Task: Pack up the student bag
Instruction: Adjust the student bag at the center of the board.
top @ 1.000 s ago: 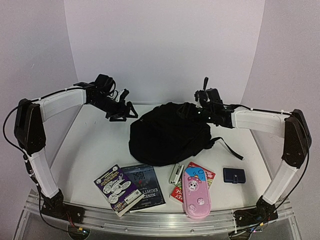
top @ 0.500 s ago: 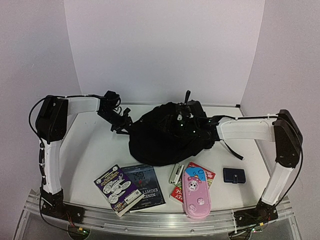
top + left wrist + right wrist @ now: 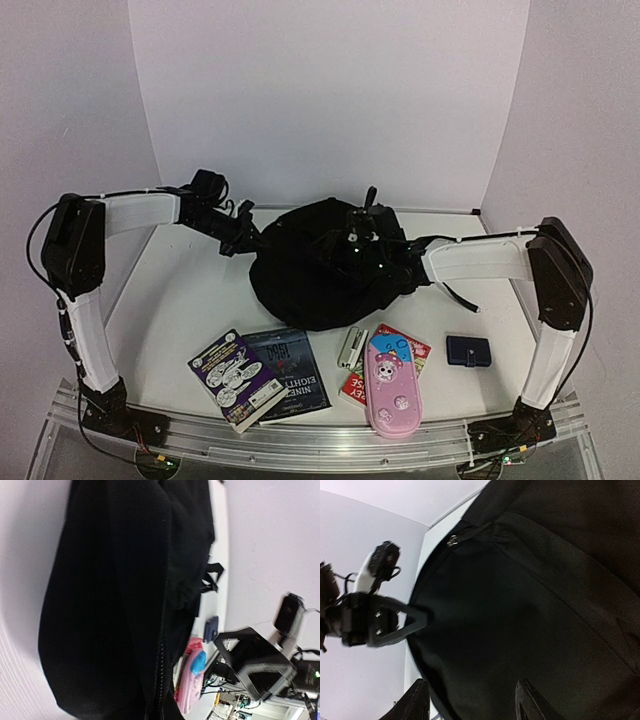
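The student bag, a large black backpack, lies at the middle of the table. My left gripper is at its left rim. The right wrist view shows that gripper shut to a point on the bag's edge. In the left wrist view the bag and its zipper fill much of the frame, and my own fingers are hidden. My right gripper hovers over the bag's top. Its fingers stand apart, open, with black fabric just beyond them. A zipper pull shows near the rim.
Along the near edge lie two books, a small silver stapler-like item, a pink pencil case on a red book, and a dark-blue pouch. A strap trails from the bag's right side.
My left gripper has closed onto the bag's left rim. The right gripper moved left over the bag's top and its fingers narrowed. The bag has spread slightly to the left.
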Action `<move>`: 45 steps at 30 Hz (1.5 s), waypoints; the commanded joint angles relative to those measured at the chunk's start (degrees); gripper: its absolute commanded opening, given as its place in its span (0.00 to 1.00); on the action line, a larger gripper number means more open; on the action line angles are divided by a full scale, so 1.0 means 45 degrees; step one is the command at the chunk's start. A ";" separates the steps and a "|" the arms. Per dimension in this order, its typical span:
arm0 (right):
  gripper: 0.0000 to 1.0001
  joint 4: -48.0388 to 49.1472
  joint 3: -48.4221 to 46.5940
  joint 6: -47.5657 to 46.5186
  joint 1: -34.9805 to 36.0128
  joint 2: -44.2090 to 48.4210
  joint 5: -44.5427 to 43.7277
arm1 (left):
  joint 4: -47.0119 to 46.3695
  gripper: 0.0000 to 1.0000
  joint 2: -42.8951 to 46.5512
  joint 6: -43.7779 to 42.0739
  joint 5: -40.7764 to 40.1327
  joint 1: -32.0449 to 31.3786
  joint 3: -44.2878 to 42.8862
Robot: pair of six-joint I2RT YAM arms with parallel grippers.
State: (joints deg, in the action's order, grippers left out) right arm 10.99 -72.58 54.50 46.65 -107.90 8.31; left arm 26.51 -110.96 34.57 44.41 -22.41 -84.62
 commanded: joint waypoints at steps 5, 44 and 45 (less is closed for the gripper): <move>0.55 0.1003 -0.0843 0.0665 0.0036 0.0003 0.0405 | -0.2272 0.00 0.4337 0.2771 0.0059 -0.0428 0.3048; 0.39 0.3530 -0.2849 0.3108 0.1555 -0.4667 0.0544 | 0.0275 0.31 0.2649 -0.1834 0.1054 0.0674 0.4367; 0.38 0.3534 -0.2898 0.3144 0.1551 -0.4772 0.0494 | 0.0271 0.28 0.2574 -0.1885 0.1088 0.0668 0.4405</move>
State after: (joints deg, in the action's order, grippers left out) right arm 24.43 -82.80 67.27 53.56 -127.00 12.22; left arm 30.49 -98.52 27.83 46.06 -19.22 -64.71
